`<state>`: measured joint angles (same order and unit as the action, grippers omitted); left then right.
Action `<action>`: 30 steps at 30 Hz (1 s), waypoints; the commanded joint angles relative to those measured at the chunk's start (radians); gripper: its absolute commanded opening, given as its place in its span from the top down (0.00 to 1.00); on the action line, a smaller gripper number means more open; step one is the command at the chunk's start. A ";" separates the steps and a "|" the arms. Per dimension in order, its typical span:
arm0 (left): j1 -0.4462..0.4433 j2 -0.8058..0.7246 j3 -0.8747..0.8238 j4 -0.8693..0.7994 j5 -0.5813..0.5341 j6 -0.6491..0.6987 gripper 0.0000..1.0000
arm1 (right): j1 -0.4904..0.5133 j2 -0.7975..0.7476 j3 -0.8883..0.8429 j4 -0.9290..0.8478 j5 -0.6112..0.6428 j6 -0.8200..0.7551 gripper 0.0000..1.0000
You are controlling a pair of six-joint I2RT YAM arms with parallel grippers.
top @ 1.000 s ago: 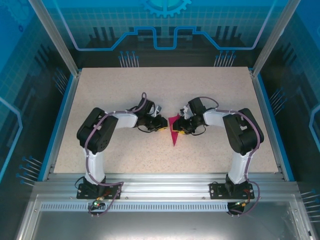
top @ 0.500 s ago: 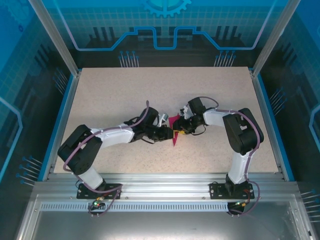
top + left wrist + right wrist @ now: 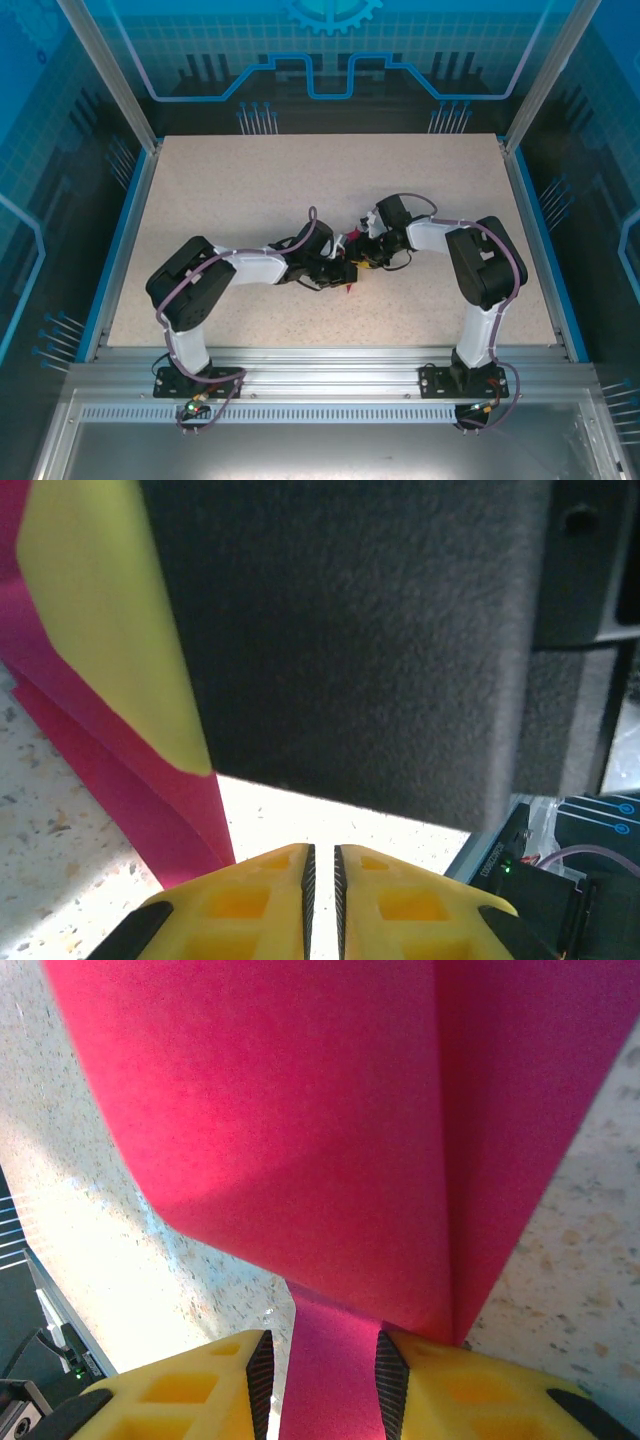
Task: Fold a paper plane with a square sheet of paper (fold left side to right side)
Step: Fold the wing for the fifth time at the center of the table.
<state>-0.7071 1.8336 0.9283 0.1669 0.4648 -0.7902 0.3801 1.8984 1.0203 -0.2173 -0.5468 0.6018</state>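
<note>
**Right pincer part open at the paper plane; left pincer clenched beside it**

The paper plane [image 3: 300, 1130] lies folded on the speckled tabletop [image 3: 250, 190]. It is magenta, with a long crease running down it in my right wrist view. From overhead, its pointed tip [image 3: 349, 289] sticks out on the side nearest the arm bases, and the rest sits under the two pincers.

The right pincer [image 3: 322, 1375] is part open at the plane. A strip of the paper runs up between its two yellow fingers, but the pads don't pinch it. This pincer comes in from the plane's right side.

The left pincer [image 3: 322, 880] sits just left of the plane, clenched down to a thin slit between its pads. The plane's edge lies just ahead of these fingertips and off to one side, not between them. In that same wrist view, one of the right pincer's yellow fingers [image 3: 110, 630] rests on the paper.
</note>
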 commanded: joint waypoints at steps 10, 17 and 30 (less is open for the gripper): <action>-0.003 0.044 0.002 -0.023 -0.032 -0.001 0.83 | 0.022 0.051 -0.023 -0.065 0.070 -0.016 0.63; -0.008 0.059 -0.004 -0.043 -0.029 -0.004 0.83 | 0.022 0.055 -0.017 -0.070 0.069 -0.017 0.63; -0.027 0.085 0.012 -0.143 -0.061 0.002 0.85 | 0.022 0.051 -0.011 -0.079 0.073 -0.020 0.63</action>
<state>-0.7128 1.8931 0.9291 0.1326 0.4221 -0.7879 0.3801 1.8984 1.0222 -0.2207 -0.5465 0.6014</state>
